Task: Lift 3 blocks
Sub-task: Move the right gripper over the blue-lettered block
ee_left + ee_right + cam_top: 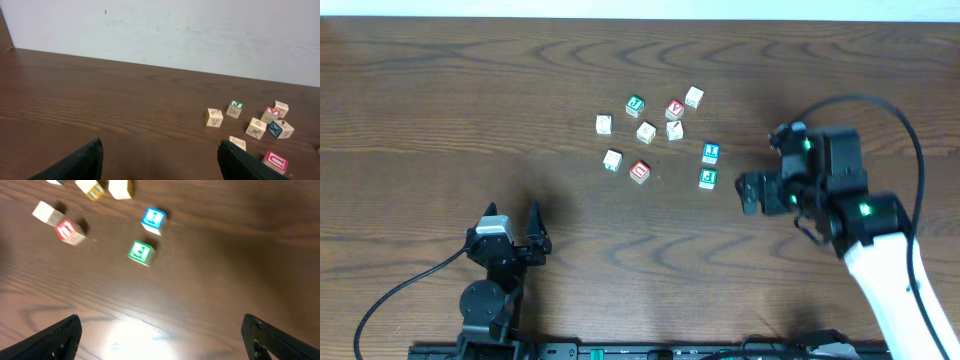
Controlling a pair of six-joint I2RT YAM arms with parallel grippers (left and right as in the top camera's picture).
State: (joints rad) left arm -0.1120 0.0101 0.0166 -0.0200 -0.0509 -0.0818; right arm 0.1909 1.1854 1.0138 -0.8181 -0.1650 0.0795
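blue block [710, 152] stands apart, pale cubes [646, 131] crowded

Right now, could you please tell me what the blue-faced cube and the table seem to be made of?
Blue-faced cube: likely wood. Its pale tan sides look bare and matte, and the blue face looks painted or printed. Table: dark brown wood grain with a slight sheen that reflects light in the right wrist view. Whether it is solid wood, veneer or laminate cannot be told.

Right wrist view is blurred; marks on the blue block [153, 219] and green block [140, 252] are unreadable; a pale cube [119, 187] is cut off by the top edge.
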